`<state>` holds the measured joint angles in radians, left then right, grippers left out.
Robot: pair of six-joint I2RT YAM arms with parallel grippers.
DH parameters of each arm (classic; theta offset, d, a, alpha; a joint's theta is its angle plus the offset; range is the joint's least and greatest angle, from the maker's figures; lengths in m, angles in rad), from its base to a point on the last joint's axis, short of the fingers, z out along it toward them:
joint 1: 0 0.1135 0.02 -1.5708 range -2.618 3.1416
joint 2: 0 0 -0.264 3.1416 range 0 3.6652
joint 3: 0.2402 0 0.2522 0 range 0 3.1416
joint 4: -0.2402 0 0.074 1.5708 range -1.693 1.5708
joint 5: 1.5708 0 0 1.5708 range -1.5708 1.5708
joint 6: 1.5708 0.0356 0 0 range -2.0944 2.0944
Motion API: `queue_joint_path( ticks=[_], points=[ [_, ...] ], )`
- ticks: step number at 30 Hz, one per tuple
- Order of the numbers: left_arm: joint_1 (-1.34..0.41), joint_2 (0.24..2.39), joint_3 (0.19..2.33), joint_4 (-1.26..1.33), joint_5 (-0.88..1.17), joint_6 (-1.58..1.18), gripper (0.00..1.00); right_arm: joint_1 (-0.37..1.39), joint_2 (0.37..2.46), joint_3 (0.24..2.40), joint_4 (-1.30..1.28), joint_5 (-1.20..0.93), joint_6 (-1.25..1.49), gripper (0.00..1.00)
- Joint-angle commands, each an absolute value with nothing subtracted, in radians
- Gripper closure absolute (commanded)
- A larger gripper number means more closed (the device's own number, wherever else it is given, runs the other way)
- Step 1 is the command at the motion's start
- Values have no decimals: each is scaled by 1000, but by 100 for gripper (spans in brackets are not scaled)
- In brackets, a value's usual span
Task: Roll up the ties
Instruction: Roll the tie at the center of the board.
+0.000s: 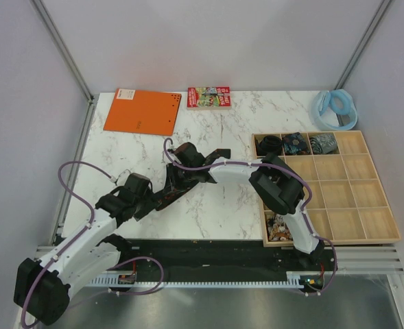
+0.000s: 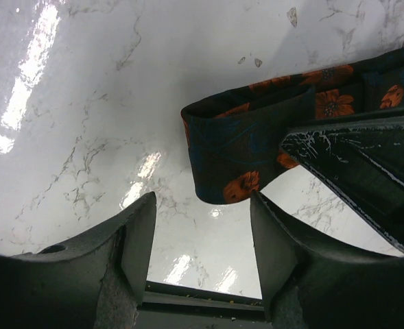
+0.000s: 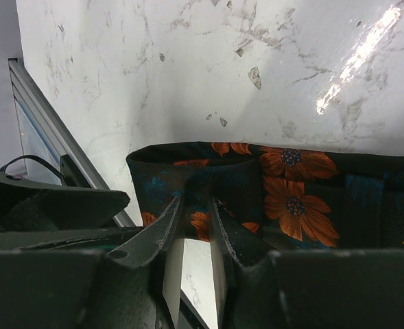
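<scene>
A black tie with orange-red flowers [image 3: 294, 185] lies on the marble table, its end folded back into a loop [image 2: 239, 147]. My right gripper [image 3: 196, 205] is slightly open at that folded end, both fingers on the same side of the fabric. In the top view the right gripper [image 1: 171, 186] sits at the table's middle left, with the tie [image 1: 162, 199] just below it. My left gripper [image 2: 202, 236] is open and empty, just short of the loop and not touching it; it also shows in the top view [image 1: 147, 200].
A wooden compartment tray [image 1: 339, 195] stands at the right, with coiled ties [image 1: 296, 142] in its back row and a patterned one [image 1: 278, 227] at its front left. An orange notebook [image 1: 142, 112], a small book [image 1: 208, 96] and a pale blue ring [image 1: 335, 106] lie at the back.
</scene>
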<state>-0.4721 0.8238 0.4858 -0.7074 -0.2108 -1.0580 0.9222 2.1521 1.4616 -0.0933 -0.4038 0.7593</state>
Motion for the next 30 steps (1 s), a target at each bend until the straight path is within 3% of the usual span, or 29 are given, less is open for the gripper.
queue_joint_path(
  ticks=[1,20,30],
  points=[
    [-457,859,503,-611,-252,-1085,37,917,2148,1417,-127,-371,746,71],
    [-393,1064,390,-448,-173,-1117,39,916,2137,1370,-86,-382,761,73],
    [-387,1100,382,-384,-158,-1065,52,917,2134,1341,-57,-388,779,74]
  ],
)
